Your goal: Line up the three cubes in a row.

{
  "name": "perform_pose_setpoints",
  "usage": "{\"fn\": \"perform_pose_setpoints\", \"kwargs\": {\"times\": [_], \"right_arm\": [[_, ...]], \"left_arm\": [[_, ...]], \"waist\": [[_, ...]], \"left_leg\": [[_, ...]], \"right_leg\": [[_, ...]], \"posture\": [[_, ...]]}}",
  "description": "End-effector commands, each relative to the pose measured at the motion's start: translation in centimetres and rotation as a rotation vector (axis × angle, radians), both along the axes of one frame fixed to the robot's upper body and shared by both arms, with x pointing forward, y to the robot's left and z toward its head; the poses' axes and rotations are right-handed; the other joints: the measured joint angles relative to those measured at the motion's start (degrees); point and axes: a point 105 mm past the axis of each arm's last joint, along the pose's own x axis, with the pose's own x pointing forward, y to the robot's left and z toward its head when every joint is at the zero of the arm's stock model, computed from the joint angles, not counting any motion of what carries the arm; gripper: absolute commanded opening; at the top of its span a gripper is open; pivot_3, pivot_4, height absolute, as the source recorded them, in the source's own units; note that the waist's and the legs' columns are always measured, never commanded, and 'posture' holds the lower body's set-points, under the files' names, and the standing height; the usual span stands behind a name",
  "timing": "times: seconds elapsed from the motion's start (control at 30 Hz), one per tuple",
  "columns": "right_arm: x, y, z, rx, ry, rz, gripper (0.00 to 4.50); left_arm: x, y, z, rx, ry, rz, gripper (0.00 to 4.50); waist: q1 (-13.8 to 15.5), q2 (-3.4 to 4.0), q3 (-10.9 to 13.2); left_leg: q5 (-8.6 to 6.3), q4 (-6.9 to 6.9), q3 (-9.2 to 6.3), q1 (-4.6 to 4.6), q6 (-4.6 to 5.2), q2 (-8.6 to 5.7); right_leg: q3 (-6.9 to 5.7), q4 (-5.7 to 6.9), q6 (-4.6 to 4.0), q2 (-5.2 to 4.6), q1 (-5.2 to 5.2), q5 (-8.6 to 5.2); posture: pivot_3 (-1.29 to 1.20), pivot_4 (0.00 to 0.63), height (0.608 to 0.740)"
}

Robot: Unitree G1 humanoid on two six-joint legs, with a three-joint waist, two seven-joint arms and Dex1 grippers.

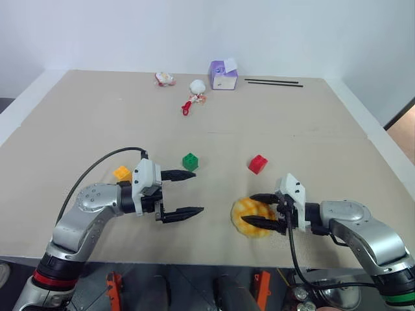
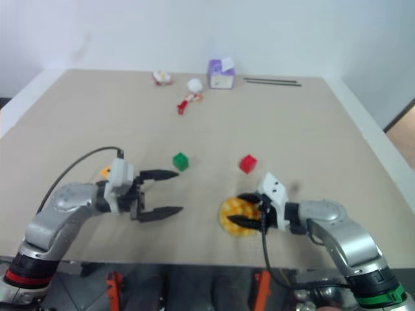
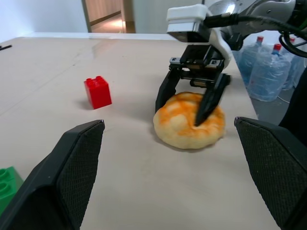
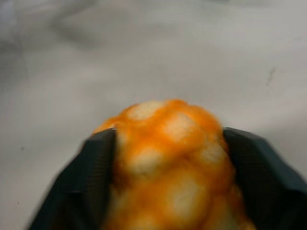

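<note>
The three cubes lie apart on the tan table [image 1: 292, 129]: the yellow-orange cube [image 1: 122, 173] at the left, the green cube [image 1: 190, 161] in the middle, the red cube [image 1: 257, 164] to the right. My left gripper [image 1: 198, 192] hovers open between the yellow-orange and green cubes, pointing right, with nothing between its fingers [image 3: 72, 163]. Near the front edge, my right gripper [image 1: 248, 208] is closing on the round yellow bun [image 1: 256, 232]. In the right wrist view its pads [image 4: 98, 163] press on both sides of the bun [image 4: 168, 143].
At the back stand a purple-and-white box [image 1: 222, 75], two black sticks [image 1: 273, 82], a white round item [image 1: 197, 85], a small red item [image 1: 187, 107] and a wrapped item [image 1: 165, 79]. Water bottles [image 3: 266, 72] stand beyond the table.
</note>
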Motion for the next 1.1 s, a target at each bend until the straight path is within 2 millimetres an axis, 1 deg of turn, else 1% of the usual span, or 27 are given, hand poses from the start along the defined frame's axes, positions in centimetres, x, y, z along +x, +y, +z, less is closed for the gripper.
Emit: {"fn": "perform_pose_setpoints", "kwargs": {"times": [0.03, 0.07, 0.1, 0.17, 0.2, 0.27, 0.37, 0.4, 0.43, 0.47, 0.53, 0.6, 0.63, 0.7, 0.73, 0.77, 0.83, 0.87, 0.9, 0.93, 1.0, 1.07, 1.1], "right_arm": [[-0.1, -0.2, -0.5, -0.028, 0.012, -0.011, 1.94], [0.0, -0.1, -0.3, -0.018, 0.005, -0.015, 1.44], [0.0, -0.1, -0.1, -0.011, 0.000, -0.018, 1.32], [0.0, -0.1, 0.2, 0.007, -0.006, -0.025, 0.87], [0.0, -0.1, 0.4, 0.014, -0.008, -0.026, 0.53], [-0.3, -0.2, 1.3, 0.057, -0.016, -0.027, 0.12], [-0.6, -0.3, 4.2, 0.192, -0.055, -0.038, 0.12], [-0.6, -0.3, 4.8, 0.221, -0.067, -0.046, 0.12], [0.4, -1.0, 6.5, 0.283, -0.134, -0.115, 0.12], [1.1, -1.6, 7.7, 0.328, -0.178, -0.167, 0.12], [2.8, -3.8, 10.4, 0.431, -0.293, -0.328, 0.12], [4.1, -5.9, 11.7, 0.462, -0.371, -0.482, 0.12], [5.1, -7.3, 11.6, 0.440, -0.396, -0.588, 0.12], [7.1, -10.9, 10.3, 0.337, -0.421, -0.844, 0.12], [7.7, -12.8, 9.4, 0.290, -0.411, -0.970, 0.12], [8.0, -14.2, 8.8, 0.269, -0.400, -1.054, 0.12], [8.2, -16.7, 7.9, 0.255, -0.390, -1.204, 0.12], [8.1, -17.9, 7.2, 0.220, -0.383, -1.271, 0.12], [8.1, -18.7, 6.7, 0.191, -0.378, -1.312, 0.12], [7.9, -20.0, 6.1, 0.189, -0.354, -1.384, 0.12], [7.5, -21.7, 5.3, 0.185, -0.323, -1.485, 0.12], [7.3, -22.5, 5.1, 0.185, -0.321, -1.531, 0.12], [7.2, -22.7, 5.3, 0.196, -0.329, -1.537, 0.90]], "left_arm": [[0.1, -0.3, 0.6, -0.003, -0.042, -0.014, 4.50], [0.2, -0.3, 0.6, -0.003, -0.044, -0.014, 4.50], [0.3, -0.4, 0.6, -0.002, -0.045, -0.015, 4.50], [0.5, -0.5, 0.6, -0.001, -0.048, -0.014, 4.50], [0.6, -0.6, 0.6, -0.001, -0.049, -0.014, 4.50], [1.0, -0.7, 0.9, -0.005, -0.055, -0.009, 4.50], [1.6, -1.1, 1.3, -0.020, -0.061, -0.006, 4.50], [1.7, -1.2, 1.4, -0.023, -0.063, -0.007, 4.50], [2.0, -1.6, 1.7, -0.038, -0.066, -0.003, 4.50], [2.2, -1.8, 1.8, -0.049, -0.068, -0.001, 4.50], [3.1, -3.1, 2.5, -0.092, -0.075, 0.013, 4.50], [3.7, -4.3, 3.1, -0.130, -0.083, 0.018, 4.50], [3.9, -4.9, 3.4, -0.153, -0.084, 0.014, 4.50], [4.5, -6.4, 4.1, -0.200, -0.092, 0.016, 4.50], [4.8, -7.2, 4.5, -0.224, -0.096, 0.017, 4.50], [5.0, -7.8, 4.7, -0.238, -0.106, 0.020, 4.50], [5.4, -9.1, 5.4, -0.269, -0.123, 0.022, 4.50], [5.5, -9.7, 5.7, -0.284, -0.136, 0.025, 4.50], [5.6, -10.1, 5.9, -0.294, -0.144, 0.027, 4.50], [5.6, -10.8, 6.1, -0.304, -0.147, 0.020, 4.50], [5.4, -11.8, 6.3, -0.318, -0.146, 0.002, 4.50], [5.2, -12.4, 6.2, -0.321, -0.146, -0.016, 4.50], [5.1, -12.6, 6.1, -0.320, -0.148, -0.023, 4.50]], "waist": [[0.0, 0.00, 0.0], [0.0, 0.00, 0.0], [0.0, 0.00, 0.0], [0.0, -0.01, 0.0], [0.0, 0.00, 0.0], [0.0, 0.00, 0.0], [0.0, 0.01, 0.0], [0.0, 0.01, 0.0], [-0.1, 0.01, 0.0], [-0.1, 0.00, 0.0], [-0.1, 0.02, 0.0], [0.0, 0.02, 0.0], [0.0, 0.02, 0.0], [0.0, 0.01, 0.0], [0.0, 0.01, 0.0], [0.1, 0.01, 0.0], [0.0, 0.06, 0.0], [0.0, 0.14, 0.0], [0.0, 0.25, 0.0], [0.0, 0.28, -0.1], [-0.2, 0.31, -0.1], [-0.2, 0.35, -0.1], [-0.2, 0.36, -0.1]], "left_leg": [[0.00, 0.05, 0.00, -0.01, 0.00, 0.00], [0.00, 0.11, 0.01, -0.01, 0.00, 0.00], [0.00, 0.11, 0.01, -0.01, 0.00, 0.00], [0.00, 0.15, 0.01, -0.01, 0.00, 0.00], [0.00, 0.16, 0.01, -0.01, 0.01, 0.00], [0.01, 0.17, 0.01, -0.01, 0.01, 0.00], [0.01, 0.17, 0.00, -0.07, 0.01, -0.01], [0.01, 0.17, 0.00, -0.09, 0.01, -0.01], [0.01, 0.17, 0.00, -0.10, 0.01, -0.01], [0.01, 0.16, 0.01, -0.08, 0.01, 0.00], [0.02, 0.18, 0.01, -0.08, 0.03, 0.00], [0.09, 0.19, -0.02, -0.08, 0.12, -0.04], [0.13, 0.21, -0.04, -0.11, 0.17, -0.06], [0.15, 0.22, -0.03, -0.12, 0.18, -0.10], [0.15, 0.22, -0.01, -0.13, 0.18, -0.11], [0.15, 0.22, -0.01, -0.13, 0.18, -0.12], [0.15, 0.20, 0.02, -0.17, 0.19, -0.17], [0.15, 0.17, 0.03, -0.18, 0.19, -0.17], [0.14, 0.14, 0.03, -0.20, 0.20, -0.19], [0.13, 0.06, 0.04, -0.21, 0.22, -0.22], [0.10, -0.06, 0.07, -0.15, 0.27, -0.22], [0.10, -0.18, 0.06, -0.10, 0.27, -0.22], [0.10, -0.23, 0.06, -0.08, 0.28, -0.22]], "right_leg": [[0.00, 0.00, 0.01, 0.00, 0.01, 0.01], [0.01, 0.00, 0.02, -0.01, 0.02, 0.04], [0.01, 0.00, 0.02, -0.01, 0.02, 0.04], [0.01, 0.00, 0.02, -0.01, 0.03, 0.06], [0.01, 0.00, 0.02, -0.01, 0.03, 0.07], [0.01, 0.00, 0.02, 0.00, 0.03, 0.10], [0.01, 0.00, 0.03, 0.00, 0.00, 0.10], [0.02, 0.00, 0.05, 0.00, -0.02, 0.11], [0.02, 0.00, 0.06, 0.00, -0.02, 0.12], [0.03, 0.00, 0.07, 0.01, -0.02, 0.13], [0.03, 0.00, 0.08, 0.03, -0.03, 0.20], [0.03, 0.00, 0.12, 0.02, 0.00, 0.27], [0.03, -0.01, 0.15, 0.01, 0.00, 0.30], [0.05, -0.02, 0.15, -0.01, 0.02, 0.30], [0.07, -0.04, 0.15, -0.01, 0.02, 0.31], [0.09, -0.04, 0.16, -0.02, 0.02, 0.31], [0.16, -0.04, 0.17, -0.03, -0.04, 0.30], [0.18, -0.04, 0.18, -0.03, -0.05, 0.29], [0.20, -0.04, 0.24, -0.03, -0.07, 0.30], [0.25, -0.04, 0.42, -0.04, -0.11, 0.39], [0.29, -0.04, 0.38, -0.02, -0.12, 0.36], [0.29, -0.04, 0.37, -0.01, -0.12, 0.32], [0.29, -0.04, 0.35, 0.00, -0.12, 0.30]], "posture": [[0.00, 0.150, 0.740], [0.00, 0.150, 0.740], [0.00, 0.150, 0.740], [0.00, 0.150, 0.740], [0.00, 0.150, 0.740], [0.00, 0.150, 0.740], [0.00, 0.150, 0.740], [0.00, 0.150, 0.740], [0.00, 0.150, 0.740], [0.00, 0.150, 0.740], [0.00, 0.150, 0.740], [0.00, 0.150, 0.740], [0.00, 0.150, 0.740], [0.00, 0.150, 0.740], [0.00, 0.150, 0.740], [0.00, 0.150, 0.740], [0.00, 0.150, 0.740], [0.00, 0.150, 0.740], [0.00, 0.150, 0.740], [0.00, 0.150, 0.740], [0.00, 0.150, 0.740], [0.00, 0.150, 0.740], [0.00, 0.150, 0.740]]}}
